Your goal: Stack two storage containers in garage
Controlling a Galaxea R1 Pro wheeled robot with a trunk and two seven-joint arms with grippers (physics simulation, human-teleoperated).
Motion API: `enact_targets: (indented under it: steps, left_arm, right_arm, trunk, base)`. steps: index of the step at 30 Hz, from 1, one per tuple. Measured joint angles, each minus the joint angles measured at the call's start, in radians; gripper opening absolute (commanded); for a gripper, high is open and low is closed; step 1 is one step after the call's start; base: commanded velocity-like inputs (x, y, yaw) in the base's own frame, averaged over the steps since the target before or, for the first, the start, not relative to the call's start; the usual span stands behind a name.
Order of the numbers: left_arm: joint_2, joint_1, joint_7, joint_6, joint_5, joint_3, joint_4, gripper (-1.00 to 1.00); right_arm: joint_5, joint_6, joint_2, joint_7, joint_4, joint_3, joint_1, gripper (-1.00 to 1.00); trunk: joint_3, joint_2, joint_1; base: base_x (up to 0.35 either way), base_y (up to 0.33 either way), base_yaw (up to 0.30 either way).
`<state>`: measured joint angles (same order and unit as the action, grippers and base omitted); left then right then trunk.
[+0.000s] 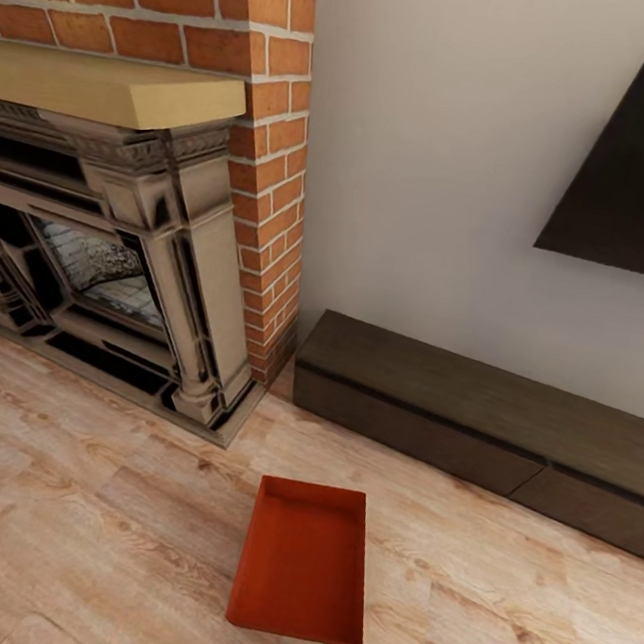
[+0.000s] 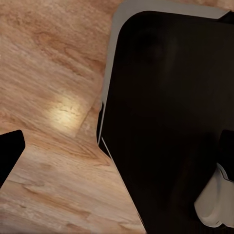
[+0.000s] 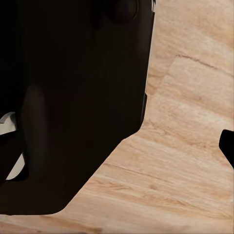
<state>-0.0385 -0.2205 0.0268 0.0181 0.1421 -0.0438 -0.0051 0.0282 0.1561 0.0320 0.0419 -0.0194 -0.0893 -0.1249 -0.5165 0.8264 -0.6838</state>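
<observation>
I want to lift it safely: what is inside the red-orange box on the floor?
The storage container looks empty: its flat bottom shows, nothing lying in it. It stands on the wood plank floor. The strip just behind its near wall is hidden.

Even soft light, glare patch on floor (image 2: 66, 114)

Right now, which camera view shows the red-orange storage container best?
The head view: the storage container lies whole on the wood floor before the fireplace. Both wrist views show wood planks and dark robot parts, not the container.

Open wood floor (image 1: 84, 535) all round the storage container (image 1: 303, 561); fireplace (image 1: 117, 267) and low cabinet (image 1: 481, 422) behind it.
</observation>
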Motion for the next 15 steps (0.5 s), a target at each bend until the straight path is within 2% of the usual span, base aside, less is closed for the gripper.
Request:
enact_targets:
  steps: [9, 15]
  left_arm:
    - [0.0, 0.0, 0.0, 0.0, 0.0, 0.0, 0.0, 1.0]
    - [0.0, 0.0, 0.0, 0.0, 0.0, 0.0, 0.0, 1.0]
  right_arm:
    - [-0.001, 0.0, 0.0, 0.0, 0.0, -0.001, -0.001, 1.0]
    - [-0.001, 0.0, 0.0, 0.0, 0.0, -0.001, 0.0, 1.0]
  trunk:
    - [-0.014, 0.0, 0.0]
    - [-0.024, 0.0, 0.0]
  base:
    - [0.0, 0.0, -0.009]
    - [0.0, 0.0, -0.122]
